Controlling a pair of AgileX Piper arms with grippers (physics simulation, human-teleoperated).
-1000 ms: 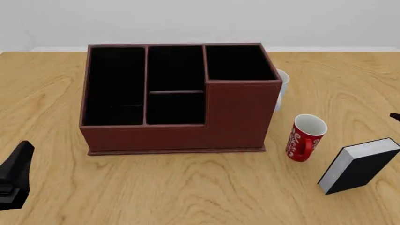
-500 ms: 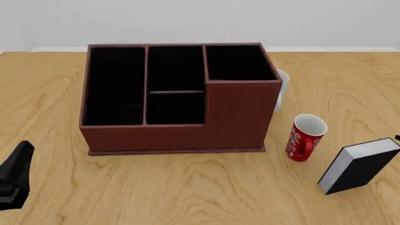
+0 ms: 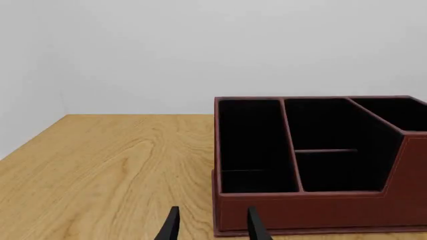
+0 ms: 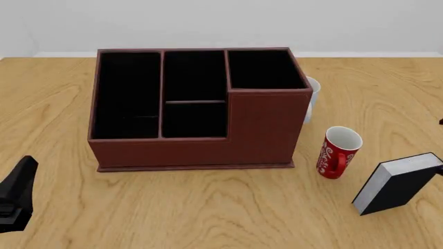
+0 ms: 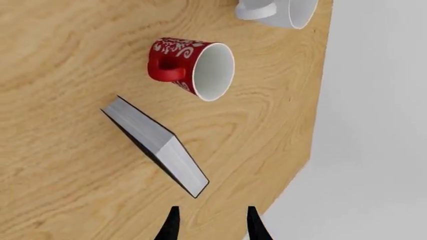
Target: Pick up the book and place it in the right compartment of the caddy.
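The book, a thick black hardcover with white page edges, stands tilted on the table at the right, beside a red mug. The red-brown caddy stands mid-table; its right compartment is the square black-lined cell behind the tall front wall and holds nothing. In the right wrist view my right gripper is open and empty, above and apart from the book. My left gripper is at the near left, open and empty, and faces the caddy in the left wrist view.
A white mug stands behind the caddy's right side and also shows in the right wrist view, as does the red mug. The table runs on past the book to the right.
Only the small black part of the right arm at the front view's right edge has shifted, down and then back up. The book, mugs, caddy and left gripper have not moved.
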